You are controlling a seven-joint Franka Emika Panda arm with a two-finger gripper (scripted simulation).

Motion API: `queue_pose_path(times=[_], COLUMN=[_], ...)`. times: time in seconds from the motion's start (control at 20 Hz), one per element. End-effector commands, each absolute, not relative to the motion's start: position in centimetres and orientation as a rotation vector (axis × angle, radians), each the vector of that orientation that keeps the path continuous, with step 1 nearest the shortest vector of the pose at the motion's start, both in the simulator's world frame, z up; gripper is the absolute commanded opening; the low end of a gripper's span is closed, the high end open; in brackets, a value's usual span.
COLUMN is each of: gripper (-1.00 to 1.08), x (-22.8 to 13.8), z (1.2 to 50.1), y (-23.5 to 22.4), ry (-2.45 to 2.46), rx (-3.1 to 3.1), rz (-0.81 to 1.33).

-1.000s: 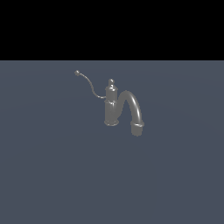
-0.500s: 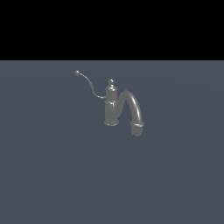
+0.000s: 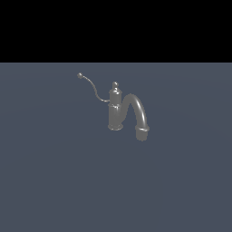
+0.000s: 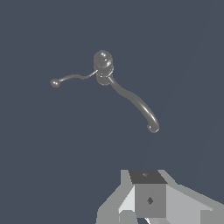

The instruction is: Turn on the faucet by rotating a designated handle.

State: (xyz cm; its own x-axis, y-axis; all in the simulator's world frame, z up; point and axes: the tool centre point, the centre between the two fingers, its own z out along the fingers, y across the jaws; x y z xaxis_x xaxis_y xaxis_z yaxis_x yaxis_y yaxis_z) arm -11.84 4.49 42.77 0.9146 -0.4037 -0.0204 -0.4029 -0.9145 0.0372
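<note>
A small dull grey metal faucet (image 3: 116, 111) stands upright near the middle of a plain slate-blue surface (image 3: 54, 181), with nothing else on it. Its cylindrical body carries a small knob cap (image 3: 115, 84), and a thick arched spout (image 3: 137, 111) bends over toward the exterior view's right, ending in a collared mouth (image 3: 142, 132) that hangs close to the surface. From high on the body, a thin S-curved grey wire-like handle (image 3: 94, 89) reaches up and away to the exterior view's left, ending in a small ball tip (image 3: 80, 75). Lever and spout point roughly opposite ways, which probably leaves the lever free to swing about the body without meeting the spout, and the ball tip offers the longest arm for turning. The wrist view looks nearly straight down on the faucet (image 4: 103, 65), the handle (image 4: 74, 78) and the spout (image 4: 135, 103) spreading out to either side of the cap, so the arm seems to be held well above and apart from it, likely to line up an approach to the lever. Only a pale grey blocky part of the gripper (image 4: 146, 199) shows at the edge of that view; its finger end is in sight, but whether it is spread or closed cannot be told, and nothing is seen in its hold. No brand, label or writing is readable anywhere.
</note>
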Motion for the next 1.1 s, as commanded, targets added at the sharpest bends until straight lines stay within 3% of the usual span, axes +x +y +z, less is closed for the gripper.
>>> queue_pose_path(times=[0.0, 1.05], gripper=[-1.0, -1.0], x=[-10.2, 1.8], z=[42.1, 33.1], y=[5.0, 9.5], ry=[-0.732, -1.463], rx=[3.026, 2.773], rz=[-0.04, -0.02])
